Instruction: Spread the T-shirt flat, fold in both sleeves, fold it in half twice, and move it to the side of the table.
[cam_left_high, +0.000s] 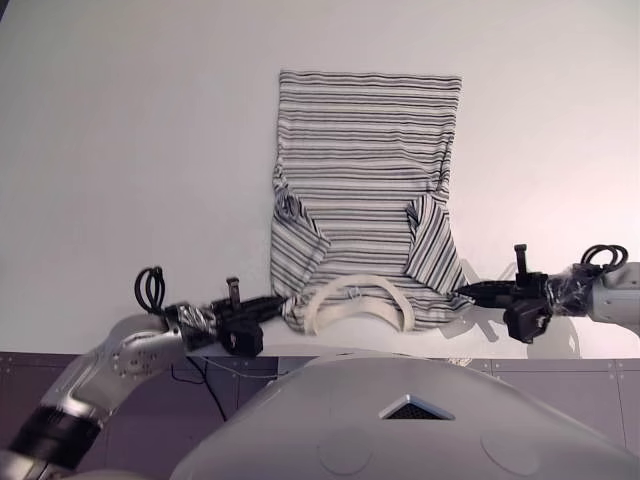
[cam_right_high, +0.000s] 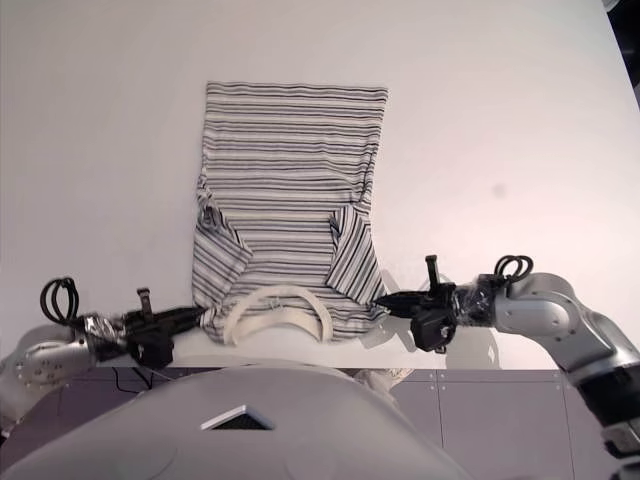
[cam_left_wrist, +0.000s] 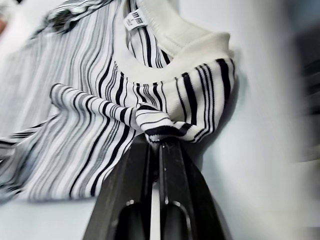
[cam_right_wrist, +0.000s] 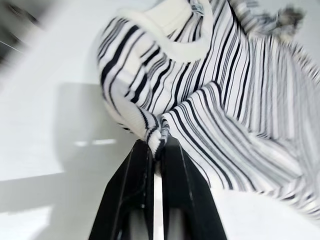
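A black-and-white striped T-shirt (cam_left_high: 365, 170) with a cream collar (cam_left_high: 358, 300) lies on the white table (cam_left_high: 120, 150), collar end toward me and both sleeves folded in over the body. My left gripper (cam_left_high: 281, 301) is shut on the T-shirt's near left shoulder corner (cam_left_wrist: 159, 129). My right gripper (cam_left_high: 464, 292) is shut on the near right shoulder corner (cam_right_wrist: 156, 134). Both corners are pinched between the black fingers (cam_left_wrist: 172, 170) and lifted slightly off the table.
The table's near edge (cam_left_high: 80, 352) runs just behind both grippers. Bare white tabletop stretches to the left and right of the shirt and beyond its far hem (cam_left_high: 370, 76).
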